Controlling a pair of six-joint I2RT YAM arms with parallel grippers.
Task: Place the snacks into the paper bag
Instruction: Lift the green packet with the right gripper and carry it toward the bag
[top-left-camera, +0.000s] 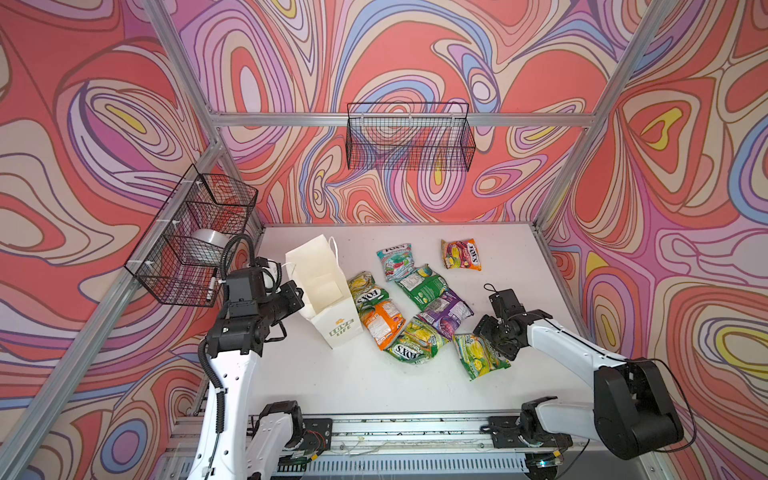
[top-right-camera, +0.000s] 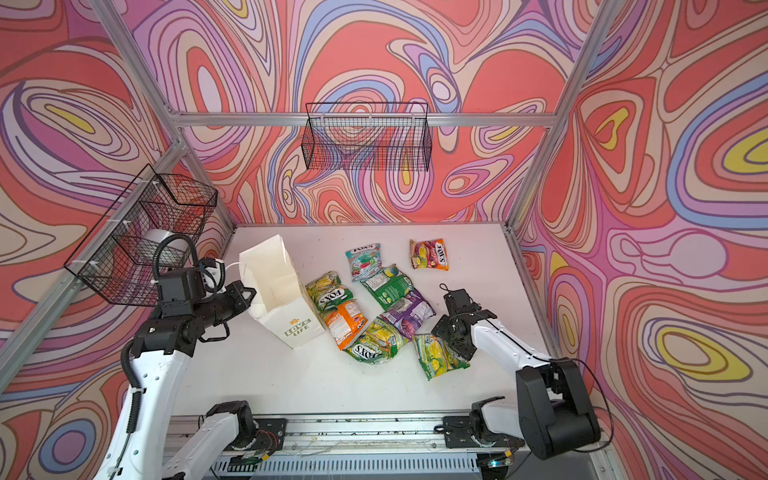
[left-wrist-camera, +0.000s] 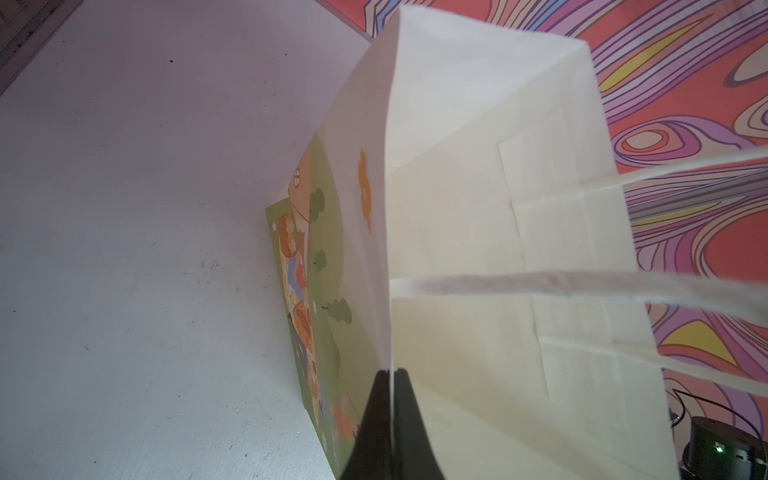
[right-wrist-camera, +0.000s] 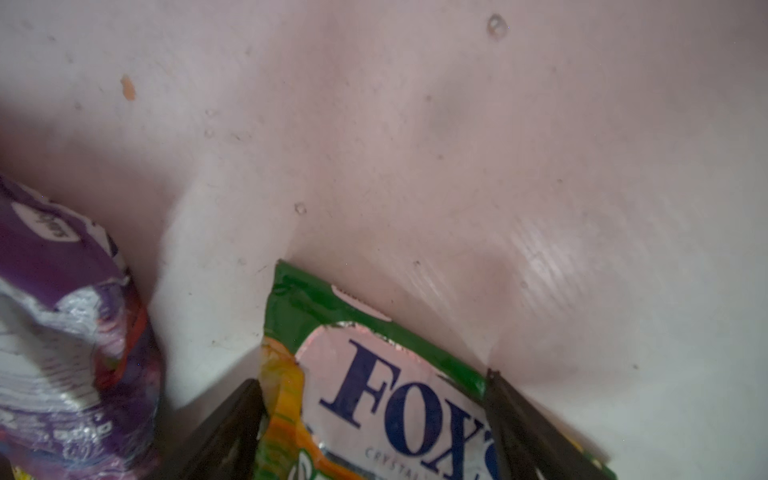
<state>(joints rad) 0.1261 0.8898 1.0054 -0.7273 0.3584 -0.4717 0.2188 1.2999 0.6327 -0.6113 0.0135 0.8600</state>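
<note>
The white paper bag (top-left-camera: 328, 299) (top-right-camera: 282, 291) stands open at the left of the table and leans. My left gripper (top-left-camera: 300, 291) (left-wrist-camera: 392, 374) is shut on the bag's left rim (left-wrist-camera: 457, 208). Several FOX'S snacks lie to its right: yellow-green (top-left-camera: 365, 293), orange (top-left-camera: 382, 322), green (top-left-camera: 422, 284), purple (top-left-camera: 446, 313) (right-wrist-camera: 62, 311), teal-red (top-left-camera: 395, 259). My right gripper (top-left-camera: 494, 340) (right-wrist-camera: 372, 378) is open and low over the nearest green-yellow snack (top-left-camera: 480, 357) (right-wrist-camera: 395, 395). Its fingers straddle the packet's top end at both side edges, and the packet lies flat on the table.
One black wire basket (top-left-camera: 409, 137) hangs on the back wall. Another (top-left-camera: 191, 245) hangs on the left wall close behind my left arm, with a tape roll (top-left-camera: 208, 243) inside. An orange-red packet (top-left-camera: 461, 254) lies apart at the back. A metal rail (top-left-camera: 374, 428) runs along the front.
</note>
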